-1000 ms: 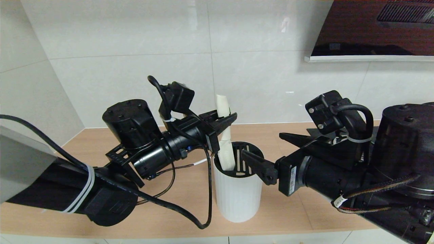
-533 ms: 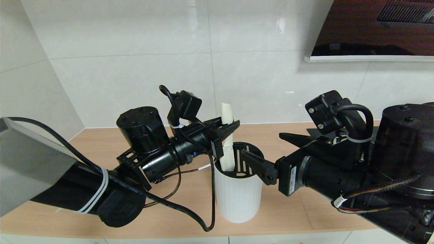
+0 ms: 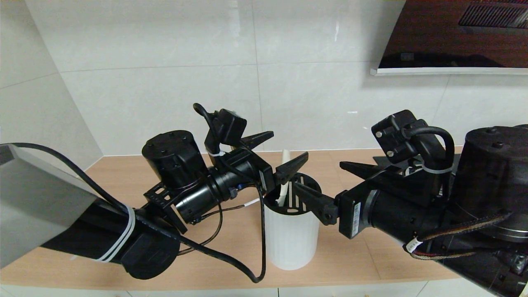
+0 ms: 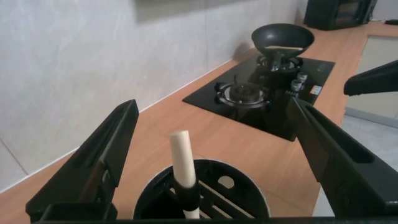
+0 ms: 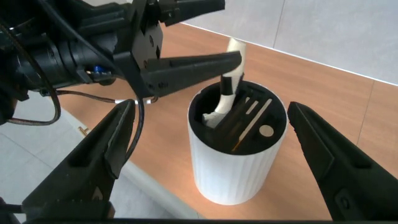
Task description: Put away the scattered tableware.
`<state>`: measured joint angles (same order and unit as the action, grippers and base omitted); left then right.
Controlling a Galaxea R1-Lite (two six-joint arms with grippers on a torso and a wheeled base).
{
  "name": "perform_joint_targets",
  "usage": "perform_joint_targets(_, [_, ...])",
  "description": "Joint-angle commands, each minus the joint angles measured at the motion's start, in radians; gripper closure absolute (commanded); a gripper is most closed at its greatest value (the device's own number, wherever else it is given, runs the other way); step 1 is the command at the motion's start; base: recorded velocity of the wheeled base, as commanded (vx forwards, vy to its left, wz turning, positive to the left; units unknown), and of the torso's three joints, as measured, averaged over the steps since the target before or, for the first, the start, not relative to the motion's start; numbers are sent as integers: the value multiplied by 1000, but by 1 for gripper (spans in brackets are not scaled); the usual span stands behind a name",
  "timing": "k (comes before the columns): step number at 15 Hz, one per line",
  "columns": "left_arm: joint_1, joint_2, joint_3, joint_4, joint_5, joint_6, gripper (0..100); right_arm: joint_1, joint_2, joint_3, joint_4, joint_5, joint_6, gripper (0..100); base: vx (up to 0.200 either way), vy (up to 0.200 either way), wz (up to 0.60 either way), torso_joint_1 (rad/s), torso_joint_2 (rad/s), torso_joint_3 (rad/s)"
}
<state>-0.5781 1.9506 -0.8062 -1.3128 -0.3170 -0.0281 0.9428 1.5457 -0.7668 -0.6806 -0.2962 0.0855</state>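
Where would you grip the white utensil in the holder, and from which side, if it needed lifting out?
Probably its bare handle end, from above: the white utensil sticks up past the rim of the holder, the rest sunk inside.

The left arm (image 3: 198,194) is being extended in from 8 o'clock in the head view, with its wrist being pointed toward 2 o'clock. The left gripper (image 3: 275,152) is being held with its jaws spread wide. The right arm (image 3: 396,210) is being extended in from 4 o'clock and pointed toward 10 o'clock. The right gripper (image 3: 318,175) is also being held wide apart, near the left one.
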Motion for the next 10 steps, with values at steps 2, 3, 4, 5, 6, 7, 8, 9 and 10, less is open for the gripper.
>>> perform_joint_targets(2, [0, -2, -1, 0, 1, -1, 0, 1, 1, 0, 0, 0, 0, 0, 0, 0, 0, 0, 0, 0])
perform_joint_targets(3, [0, -10, -2, -6, 3, -4, 0, 1, 1, 0, 0, 0, 0, 0, 0, 0, 0, 0, 0, 0])
perform_joint_targets(4, [0, -22, -1, -33, 10, -9, 0, 1, -4, 0, 0, -1, 0, 0, 0, 0, 0, 0, 0, 0])
perform_joint_targets(5, [0, -39, 4, -75, 35, -18, 0, -15, -19, 0, 0, -14, 0, 0, 0, 0, 0, 0, 0, 0])
perform_joint_targets(6, [0, -65, 2, -134, 76, -21, 0, -39, -44, 1, 0, -18, -3, 0, 0, 0, 0, 0, 0, 0])
perform_joint_targets(7, [4, -101, 2, -184, 125, -21, 0, -65, -87, 1, 3, -20, -9, 0, 0, 0, 0, 0, 0, 0])
perform_joint_targets(8, [15, -131, 4, -206, 157, -21, 0, -93, -127, 1, 4, -20, -9, 0, 0, 0, 0, 0, 0, 0])
perform_joint_targets(9, [30, -162, 9, -212, 182, -15, 0, -125, -173, 1, 4, -18, -9, 0, 0, 0, 0, 0, 0, 0])
perform_joint_targets(10, [58, -208, 30, -223, 208, -12, 0, -187, -227, 6, 7, -15, -9, 0, 0, 0, 0, 0, 0, 0])
